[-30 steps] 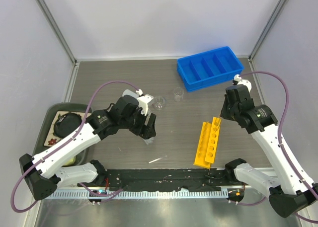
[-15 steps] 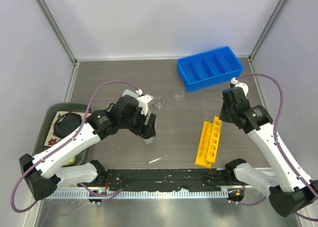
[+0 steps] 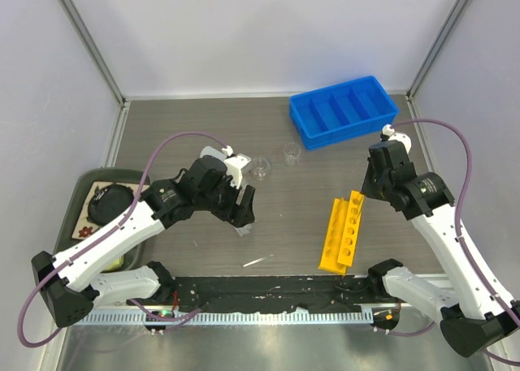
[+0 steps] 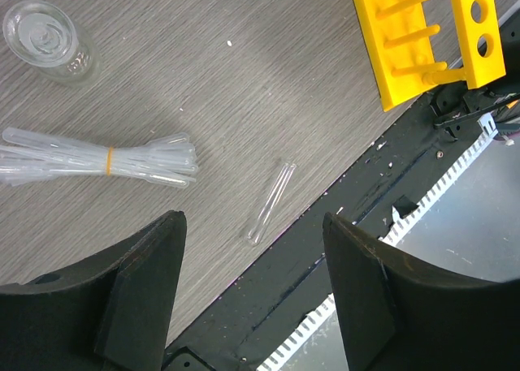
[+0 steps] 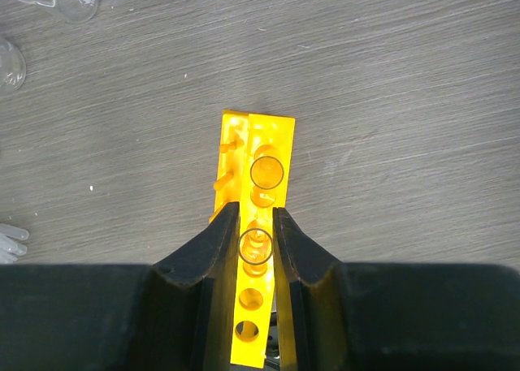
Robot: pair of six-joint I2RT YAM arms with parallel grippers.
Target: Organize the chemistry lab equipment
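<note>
My right gripper [image 5: 256, 245] is shut on a thin clear tube [image 5: 256, 247], seen end-on, just above the yellow holed rack [image 5: 264, 148]. Another clear tube [image 5: 266, 170] stands in a rack hole beyond it. In the top view the right gripper [image 3: 372, 184] hangs over the rack's far end [image 3: 342, 231]. My left gripper [image 4: 256, 306] is open and empty above the table's near edge; in the top view it [image 3: 242, 210] is at centre left. Below it lie a loose clear tube [image 4: 270, 202], a banded bundle of pipettes [image 4: 106, 160] and a small beaker [image 4: 47, 40].
The blue compartmented bin [image 3: 344, 110] stands at the back right. Two small glass vessels [image 3: 261, 166] [image 3: 291, 153] stand mid-table. The dark green tray [image 3: 91, 194] is at the left edge. A black rail [image 3: 268, 294] runs along the front.
My right gripper shifted slightly left and toward the rack, then back a little, still holding the tube. The left arm has not moved.
</note>
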